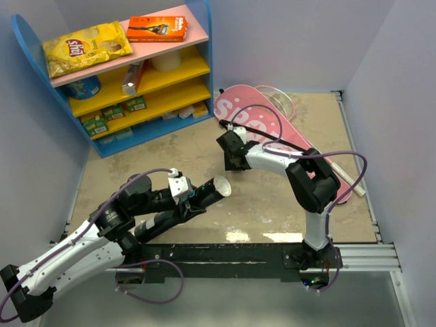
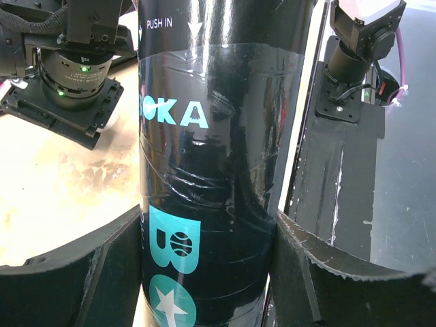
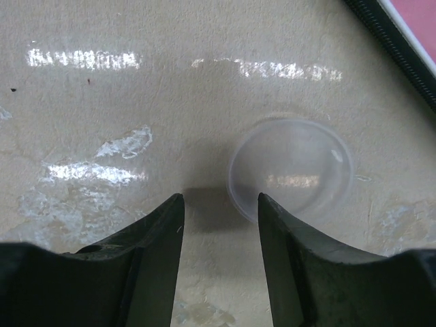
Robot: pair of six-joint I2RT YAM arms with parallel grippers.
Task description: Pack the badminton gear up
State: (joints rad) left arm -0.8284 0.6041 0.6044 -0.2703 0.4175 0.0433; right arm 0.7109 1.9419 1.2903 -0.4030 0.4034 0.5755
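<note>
Your left gripper [image 2: 208, 225] is clenched on the black tube [image 2: 211, 136], with a finger pressed to each side. That wrist view reads "PUSH IN" and "BOKA" on it, lettering the top view is too far off to show. Your right gripper [image 3: 221, 204] is released, its jaws apart and nothing between them. Only its wrist view shows a clear round lid [image 3: 300, 163] flat on the bench [image 3: 102, 122] just past the fingertips. From above, the tube is held off the bench, long axis running near-left to far-right, open mouth toward the right gripper; you can't tell its contents. The pink cover [image 1: 262, 116] lies flat at far right, on a far-left to near-right diagonal. The shelf [image 1: 208, 61] top holds a chip bag [image 1: 85, 48] and an orange box [image 1: 157, 28].
</note>
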